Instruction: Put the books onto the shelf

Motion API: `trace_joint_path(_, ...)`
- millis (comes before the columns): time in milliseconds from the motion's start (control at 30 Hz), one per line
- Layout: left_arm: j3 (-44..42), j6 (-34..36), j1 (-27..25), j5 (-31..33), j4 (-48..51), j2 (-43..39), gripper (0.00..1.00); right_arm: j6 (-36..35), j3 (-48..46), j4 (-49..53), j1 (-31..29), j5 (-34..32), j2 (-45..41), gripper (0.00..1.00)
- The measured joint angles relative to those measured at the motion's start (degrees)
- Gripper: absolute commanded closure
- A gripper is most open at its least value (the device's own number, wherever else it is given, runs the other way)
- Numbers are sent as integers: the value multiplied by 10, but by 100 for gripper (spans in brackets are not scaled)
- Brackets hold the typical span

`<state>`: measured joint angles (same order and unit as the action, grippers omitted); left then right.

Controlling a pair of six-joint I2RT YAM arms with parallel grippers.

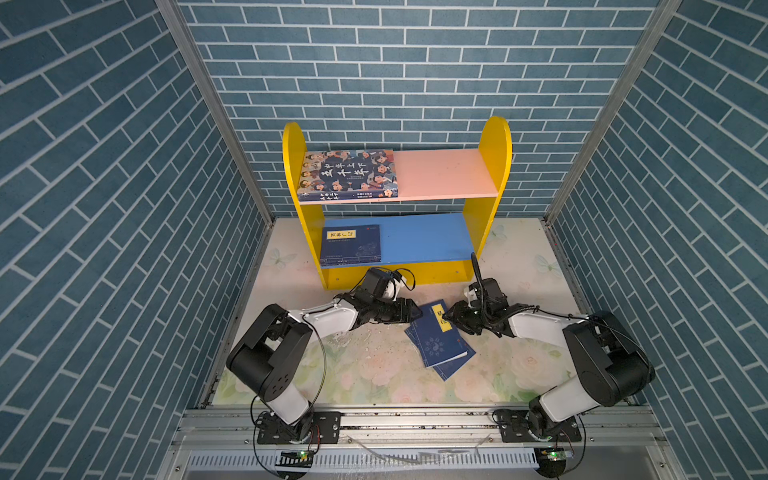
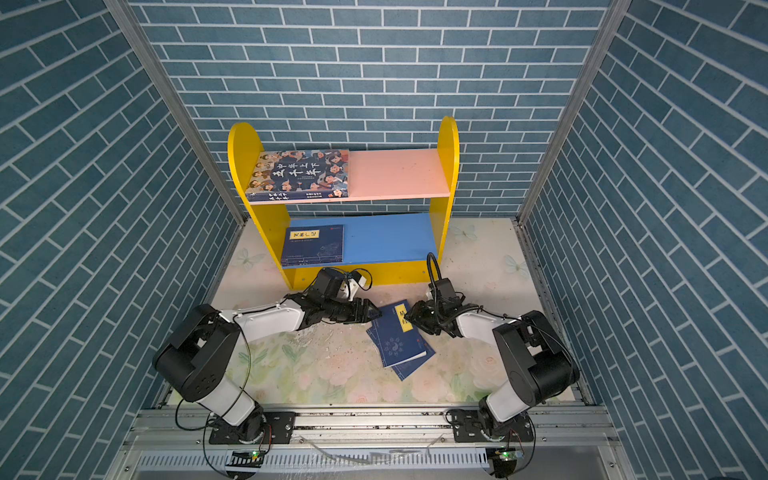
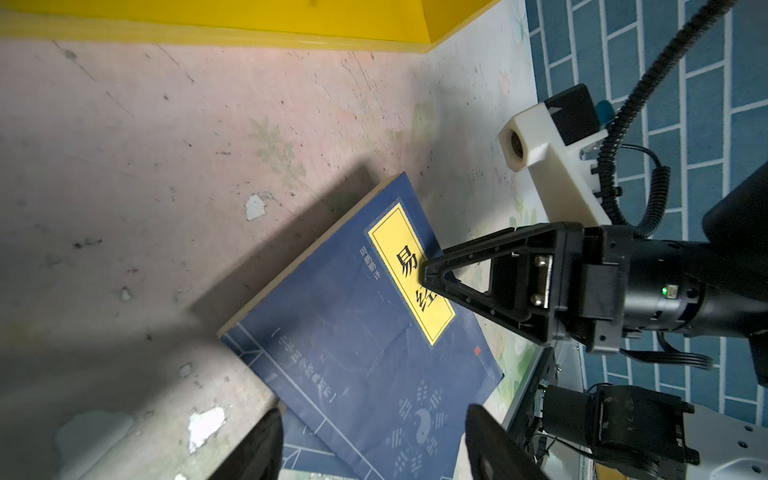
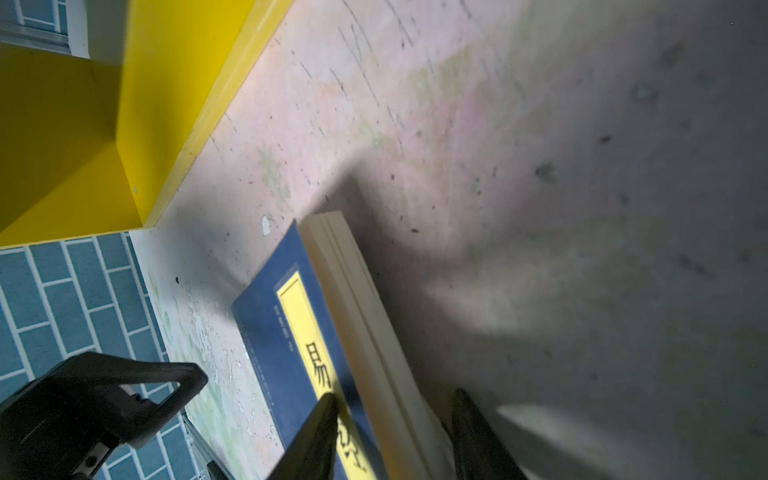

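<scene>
**A:** Right gripper first. What is it doing?

**B:** Its jaws are partly closed on the edge of the stack of thin navy books. In the right wrist view one of its fingers sits on the yellow title label, and the other lies on the far side of the page edges. Three page blocks show between them.

**A:** And the left gripper?

**B:** Its jaws stand wide apart and hold nothing. It points at the stack from the opposite side, just beside a corner of the top cover. I cannot tell whether it touches.

**A:** Where does the stack lie?

**B:** On the floral table, in front of the shelf and apart from it. The lower books fan out from under the top one.

**A:** The other books?

**B:** The thick book lies flat on the pink upper board, at its left end in both top views — and a single thin navy book lies flat on the blue lower board, also at the left end.
</scene>
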<state>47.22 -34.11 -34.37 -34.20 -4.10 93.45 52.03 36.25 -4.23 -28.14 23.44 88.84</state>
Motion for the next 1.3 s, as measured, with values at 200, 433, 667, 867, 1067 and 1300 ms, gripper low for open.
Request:
trace_joint_path(200,5,2,1,4,20,32,29,1,0,-37,0,-2,15,53)
trace_joint_path(433,16,-7,3,-1,25,52,29,5,0,-75,0,-1,31,56)
trace_joint_path(667,17,-26,5,-25,-17,85,29,7,-2,-79,0,-2,33,59)
trace_joint_path(867,11,-46,9,-35,-64,96,31,7,-2,-91,0,0,40,61)
trace_joint_path(1067,-8,-70,14,-45,-108,96,41,7,-2,-105,0,4,47,61)
trace_joint_path(1300,-16,-100,15,-59,-146,92,51,7,-2,-111,0,6,50,61)
